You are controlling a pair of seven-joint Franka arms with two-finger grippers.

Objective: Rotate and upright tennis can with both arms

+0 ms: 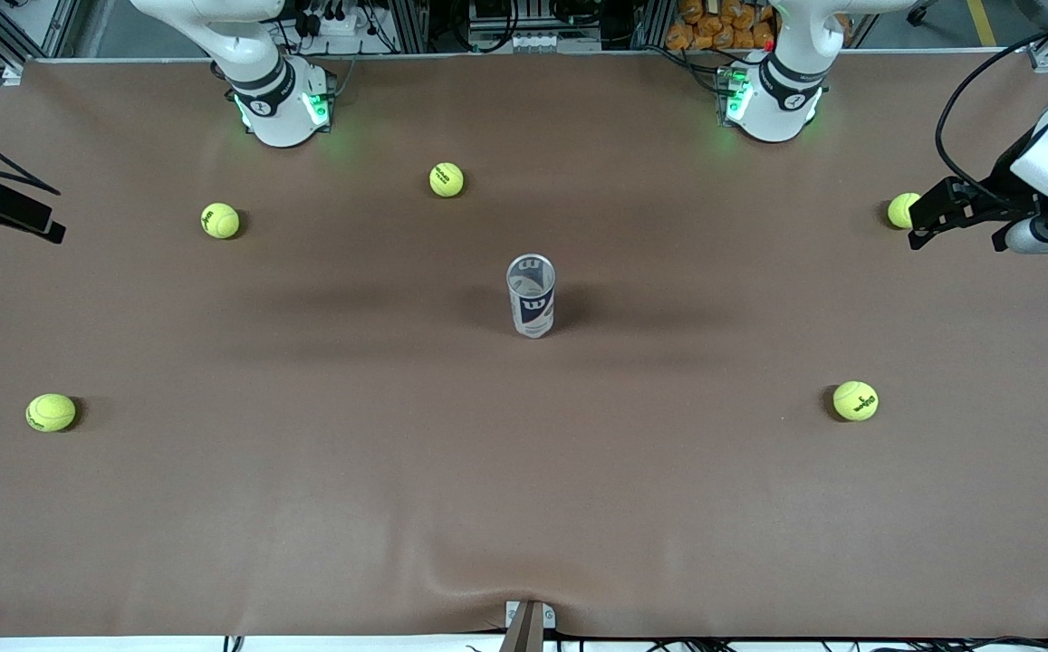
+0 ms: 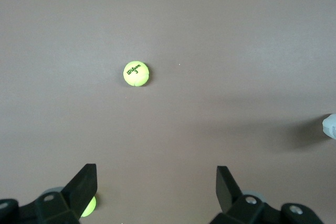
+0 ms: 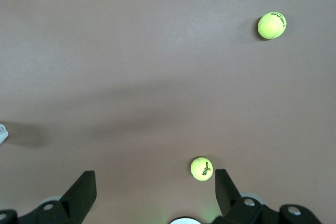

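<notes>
The tennis can (image 1: 531,295) stands upright in the middle of the table, its silver rim up and its white and dark-blue label toward the front camera. A white sliver of it shows at the edge of the left wrist view (image 2: 331,126) and of the right wrist view (image 3: 2,132). My left gripper (image 1: 918,226) is open and empty over the left arm's end of the table, well away from the can; its own view (image 2: 156,182) shows the jaws wide apart. My right gripper (image 1: 43,225) is open and empty over the right arm's end (image 3: 155,182).
Several yellow-green tennis balls lie scattered on the brown table: (image 1: 447,179), (image 1: 220,220), (image 1: 51,412), (image 1: 855,400), and one beside the left gripper (image 1: 900,210). The left wrist view shows a ball (image 2: 136,73). The right wrist view shows two balls (image 3: 272,25) (image 3: 201,169).
</notes>
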